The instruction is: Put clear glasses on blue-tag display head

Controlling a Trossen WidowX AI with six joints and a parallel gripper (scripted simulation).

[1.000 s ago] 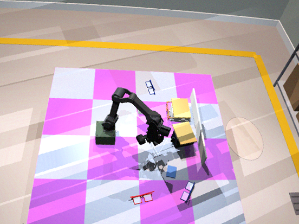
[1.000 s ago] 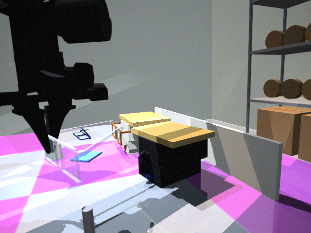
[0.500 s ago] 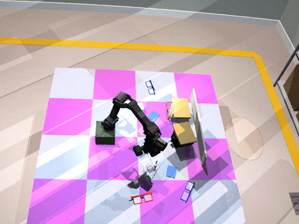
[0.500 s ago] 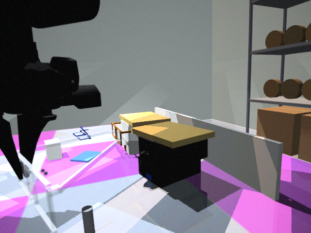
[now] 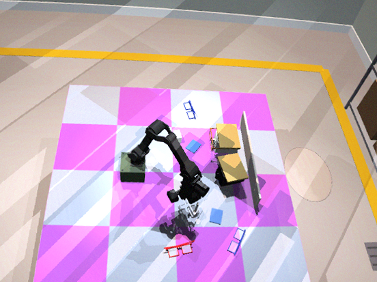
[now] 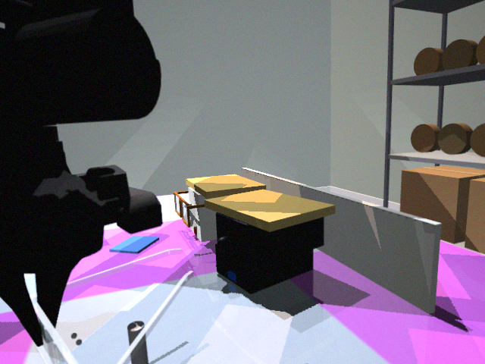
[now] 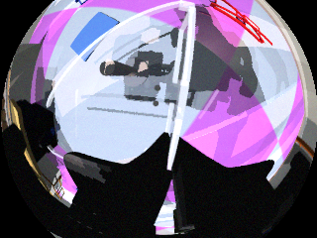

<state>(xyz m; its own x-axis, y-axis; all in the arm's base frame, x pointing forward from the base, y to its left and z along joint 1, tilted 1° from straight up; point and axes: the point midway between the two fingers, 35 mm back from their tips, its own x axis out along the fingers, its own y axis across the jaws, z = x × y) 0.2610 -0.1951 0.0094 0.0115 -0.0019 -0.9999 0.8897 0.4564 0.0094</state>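
My gripper (image 5: 185,202) (image 6: 41,343) (image 7: 168,138) points down and is shut on the clear glasses (image 5: 191,210) (image 6: 158,314) (image 7: 185,74). They hang above the table, their temples reaching out toward the heads' side in the exterior view. The black display head (image 6: 270,250) (image 7: 37,121) (image 5: 232,168) has a blue tag (image 6: 232,276) low on its front, carries a yellow board (image 6: 270,205) on top and wears no glasses that I can see. The gripper is in front of it and off to one side, clear of it. The other head (image 6: 206,223), white, wears orange glasses (image 5: 212,135) (image 6: 189,216).
A tall grey panel (image 5: 250,161) (image 6: 376,239) stands behind both heads. A short dark post (image 6: 137,343) (image 7: 121,68) stands near the held glasses. Red glasses (image 5: 176,249) (image 7: 243,22), two blue-framed pairs (image 5: 189,109) (image 5: 237,241) and two flat blue pads (image 5: 193,146) (image 5: 216,216) lie on the table.
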